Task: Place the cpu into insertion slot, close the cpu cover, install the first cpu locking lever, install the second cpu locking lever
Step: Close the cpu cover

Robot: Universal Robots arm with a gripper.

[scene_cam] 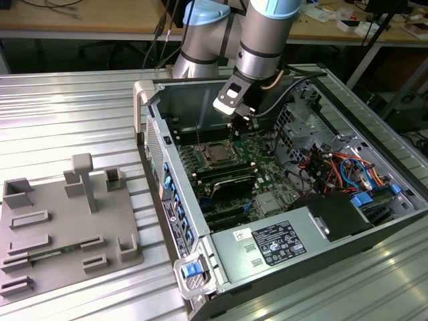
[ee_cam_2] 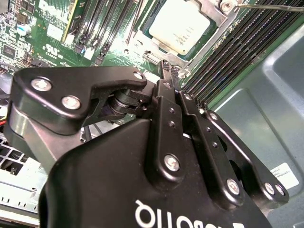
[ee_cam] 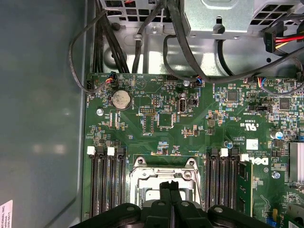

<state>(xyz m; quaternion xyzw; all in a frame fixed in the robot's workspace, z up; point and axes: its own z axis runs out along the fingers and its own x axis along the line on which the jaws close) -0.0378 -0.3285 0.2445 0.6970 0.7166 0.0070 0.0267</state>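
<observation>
Arm reaches steeply down into the open computer case (scene_cam: pixel 154 120), and I see the end effector (ee_cam_2: pixel 167 69) poised just above the insertion slot (ee_cam_2: pixel 151 16), its fingers pressed together with nothing between them. The cpu (ee_cam_2: pixel 183 23) lies flat in that slot, silvery-grey top up, with the cpu cover (ee_cam_2: pixel 142 45) framing its edges.

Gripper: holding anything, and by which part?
Nothing. The gripper has its jaws shut together, empty, at the edge of the cpu cover; the cpu sits beneath.
</observation>
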